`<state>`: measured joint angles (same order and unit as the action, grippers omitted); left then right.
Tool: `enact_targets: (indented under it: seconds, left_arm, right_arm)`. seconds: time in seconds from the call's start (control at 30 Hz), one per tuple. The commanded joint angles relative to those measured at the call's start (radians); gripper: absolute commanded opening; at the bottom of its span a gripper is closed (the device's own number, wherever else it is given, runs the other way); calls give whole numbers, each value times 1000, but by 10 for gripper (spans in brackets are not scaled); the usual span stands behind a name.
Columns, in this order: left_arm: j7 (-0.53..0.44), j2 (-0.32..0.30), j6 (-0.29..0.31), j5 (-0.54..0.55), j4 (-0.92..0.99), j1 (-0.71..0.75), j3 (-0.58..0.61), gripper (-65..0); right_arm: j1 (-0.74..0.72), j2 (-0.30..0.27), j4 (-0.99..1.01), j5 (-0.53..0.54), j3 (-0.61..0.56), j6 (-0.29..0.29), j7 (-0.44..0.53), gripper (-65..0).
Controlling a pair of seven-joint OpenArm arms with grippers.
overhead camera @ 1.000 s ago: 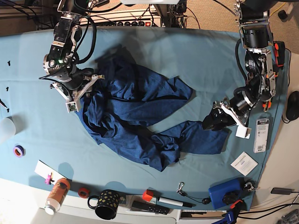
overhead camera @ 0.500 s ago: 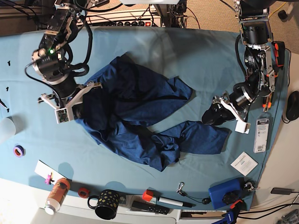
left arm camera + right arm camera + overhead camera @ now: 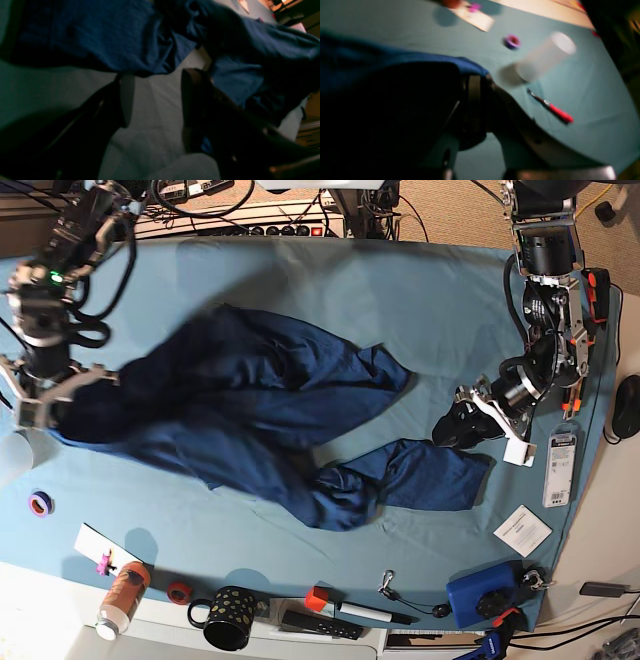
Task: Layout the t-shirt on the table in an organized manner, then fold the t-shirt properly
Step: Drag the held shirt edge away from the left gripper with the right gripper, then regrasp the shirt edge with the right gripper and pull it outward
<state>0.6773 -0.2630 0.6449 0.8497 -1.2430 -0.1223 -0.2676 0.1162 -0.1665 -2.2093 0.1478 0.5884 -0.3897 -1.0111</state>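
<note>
A: Why is the large dark navy-blue heathered fabric t-shirt (image 3: pixel 250 420) gripped at its nine o'clock edge?

B: Cloth is pinched by the right gripper (image 3: pixel 45 402), apparently so the crumpled body can be drawn flat across the light teal cloth-covered table (image 3: pixel 400 300).

A: And the left gripper (image 3: pixel 153 100)?

B: Its fingers are spread, nothing between them, just beside the hem at three o'clock.

A: How is the shirt lying?

B: Mid-table; its long axis is run from nine o'clock towards four.

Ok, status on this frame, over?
Right end effector shut on t-shirt edge. Left end effector open over table. T-shirt bunched, unfolded. Plastic cup close by.
</note>
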Motion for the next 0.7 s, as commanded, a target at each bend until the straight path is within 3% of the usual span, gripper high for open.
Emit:
enact_targets:
  seconds: [0.0,0.07,0.1,0.27,0.4,0.5,0.67]
  left_arm:
    - [-23,-8,11,26,-16,-19,-3,-359]
    - [-23,-8,11,26,-16,-19,-3,-359]
    - [-23,-8,11,26,-16,-19,-3,-359]
    - [-23,5,11,34,-16,-19,-3,-359]
    - [-23,37,11,34,-16,-19,-3,-359]
    - [-20,62,11,34,-16,-19,-3,-359]
    - [-21,86,12,34,-16,-19,-3,-359]
  right_arm:
    - [-4,-14,14,27,30,-10,19,-489]
    - [-6,-14,71,73,85,-64,19,-364]
    - [-5,-14,101,104,107,-81,16,-341]
    - [-5,-16,225,297,138,-171,-89,-340]
    - [9,-13,244,582,137,-308,-199,-340]
    - [9,-13,244,712,137,-308,-259,-340]
    - [12,-31,244,719,77,-308,-282,-340]
